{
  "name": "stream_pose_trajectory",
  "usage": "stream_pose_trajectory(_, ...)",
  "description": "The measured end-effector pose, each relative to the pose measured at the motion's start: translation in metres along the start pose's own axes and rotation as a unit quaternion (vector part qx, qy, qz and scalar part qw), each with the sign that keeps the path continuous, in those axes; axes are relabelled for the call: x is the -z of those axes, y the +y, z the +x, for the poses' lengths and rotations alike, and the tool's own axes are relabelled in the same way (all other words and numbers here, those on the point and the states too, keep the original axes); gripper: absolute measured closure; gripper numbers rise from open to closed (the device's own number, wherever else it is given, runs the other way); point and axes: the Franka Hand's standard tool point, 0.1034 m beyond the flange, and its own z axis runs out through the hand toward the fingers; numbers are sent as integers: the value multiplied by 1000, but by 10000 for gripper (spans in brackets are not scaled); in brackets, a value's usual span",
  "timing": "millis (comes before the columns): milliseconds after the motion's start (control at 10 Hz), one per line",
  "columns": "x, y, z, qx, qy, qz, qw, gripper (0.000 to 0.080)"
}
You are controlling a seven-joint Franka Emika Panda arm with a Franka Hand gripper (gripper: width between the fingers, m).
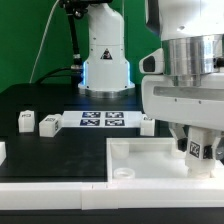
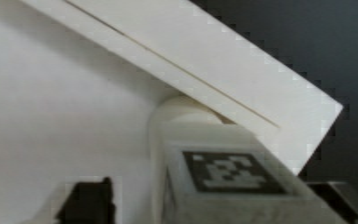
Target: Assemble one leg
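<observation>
A leg point(image 1: 195, 149), a small white block with a marker tag, stands between my gripper's point(image 1: 196, 153) fingers over the white tray point(image 1: 150, 158), near its corner on the exterior view's right. In the wrist view the leg point(image 2: 229, 170) shows its tag and reaches toward the tray's raised wall point(image 2: 194, 60). My gripper point(image 2: 215, 205) straddles it. One finger point(image 2: 87, 200) stands apart from the leg with a gap, the other point(image 2: 341, 200) lies against it. Whether the leg's far end sits in a corner hole is hidden.
Three more legs lie on the black table: two point(image 1: 24, 121) point(image 1: 47, 124) on the exterior view's left, one point(image 1: 147, 124) by the marker board point(image 1: 100, 120). The arm's base point(image 1: 105, 60) stands behind. A white bar point(image 1: 60, 195) runs along the front.
</observation>
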Motion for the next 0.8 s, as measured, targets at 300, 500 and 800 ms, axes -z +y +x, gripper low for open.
stream_pose_trajectory(300,0,-2,-5,183,2,0,983,161)
stream_pose_trajectory(500,-1,0,-3,337,3,-3,941,152)
stream_pose_trajectory(800,0,-3,-7,470,5,-7,882,151)
